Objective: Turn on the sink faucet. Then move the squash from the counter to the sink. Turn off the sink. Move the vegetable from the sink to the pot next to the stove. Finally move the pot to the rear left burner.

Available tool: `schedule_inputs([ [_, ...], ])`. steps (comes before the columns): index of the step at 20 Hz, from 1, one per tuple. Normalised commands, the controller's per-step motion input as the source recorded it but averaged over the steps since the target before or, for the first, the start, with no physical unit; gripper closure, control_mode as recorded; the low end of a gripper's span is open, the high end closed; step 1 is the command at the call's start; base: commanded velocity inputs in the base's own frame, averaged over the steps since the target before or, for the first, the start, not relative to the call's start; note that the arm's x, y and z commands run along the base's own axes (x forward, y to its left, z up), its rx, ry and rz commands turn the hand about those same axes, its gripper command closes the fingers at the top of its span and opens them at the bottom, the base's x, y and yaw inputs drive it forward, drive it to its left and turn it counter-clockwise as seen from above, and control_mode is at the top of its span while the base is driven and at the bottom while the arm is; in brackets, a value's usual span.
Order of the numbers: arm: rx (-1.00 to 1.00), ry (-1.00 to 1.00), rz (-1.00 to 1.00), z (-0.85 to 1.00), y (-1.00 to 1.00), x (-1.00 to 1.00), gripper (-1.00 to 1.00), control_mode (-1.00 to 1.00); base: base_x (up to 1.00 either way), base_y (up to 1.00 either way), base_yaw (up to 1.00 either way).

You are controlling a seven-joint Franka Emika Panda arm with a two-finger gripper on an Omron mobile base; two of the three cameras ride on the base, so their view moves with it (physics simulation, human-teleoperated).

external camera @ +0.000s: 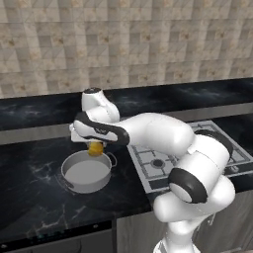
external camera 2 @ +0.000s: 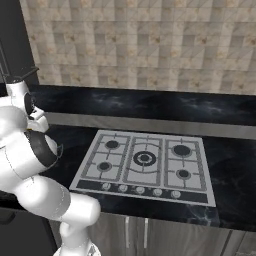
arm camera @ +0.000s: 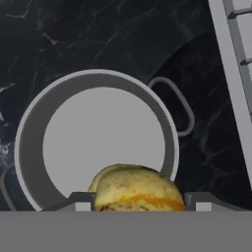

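The gripper [external camera: 94, 146] sits in the middle left of the left base view, just above the pot [external camera: 87, 171]. Its two fingers are clamped on the squash [external camera: 95, 147], one on each side. The squash is yellow with darker orange patches. It hangs in the air over the back edge of the pot and does not touch it.

In the hand view the squash [arm camera: 137, 189] is at the bottom middle, between the two dark finger tips [arm camera: 81, 202]. Under it is the round grey pot [arm camera: 96, 142], with nothing inside. The pot has a thin loop handle that sticks out on the right side of that frame.

The pot stands on the black counter [external camera: 34, 183], just left of the stove [external camera: 160, 163]. In the right base view the stove [external camera 2: 145, 165] lies flat in the middle of the frame, with dark round burners and a row of small knobs along its front edge.
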Motion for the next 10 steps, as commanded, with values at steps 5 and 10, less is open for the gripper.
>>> schedule_inputs([
  [5,-0.02,-0.04,0.0,-0.51,0.32,0.01,1.0,-1.0,0.0,0.0,0.0],
  [10,0.0,-0.08,0.0,-0.64,0.07,0.05,1.0,-1.0,0.0,0.0,0.0],
])
